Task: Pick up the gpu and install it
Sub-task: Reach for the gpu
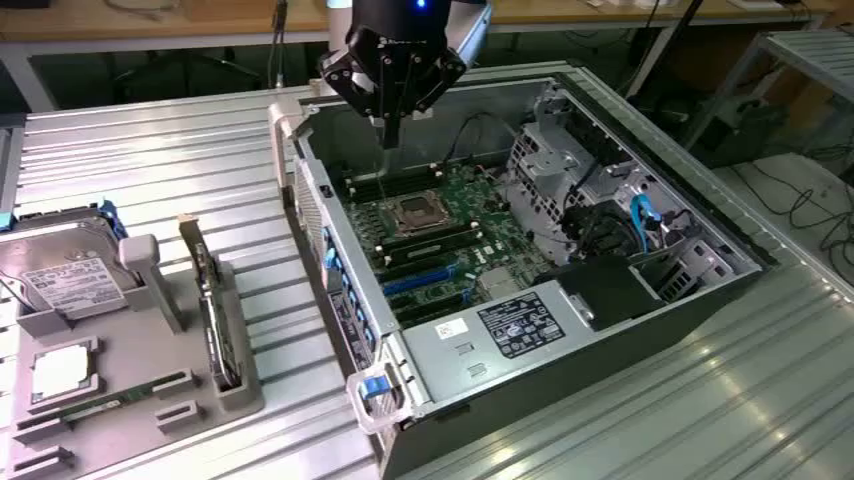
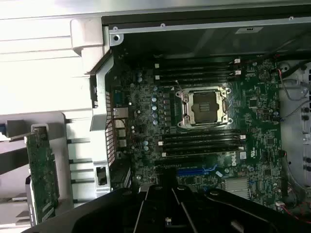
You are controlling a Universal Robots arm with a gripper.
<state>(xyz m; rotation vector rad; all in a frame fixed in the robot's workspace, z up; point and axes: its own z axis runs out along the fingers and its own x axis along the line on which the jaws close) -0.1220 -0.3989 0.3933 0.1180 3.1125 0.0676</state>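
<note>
Exterior view: a ribbed silver metal table (image 1: 160, 150) is seen under everything, with a wooden bench (image 1: 160, 20) behind it. An open grey metal computer case (image 1: 310, 200) is laid on its side, its green motherboard (image 1: 447, 235) exposed. The black robot gripper (image 1: 391, 135) is hung above the case's far end, its jaws pressed together on nothing. Toward the exterior view's left, beyond the case wall and well apart from the gripper, the gpu (image 1: 211, 300), a thin dark card, is stood on edge in a grey plastic holder (image 1: 134, 370). A silver hard drive with a white label (image 1: 60, 280) is held near it. The card's fan face is hidden, and the holder is cut off at the frame edge.
</note>
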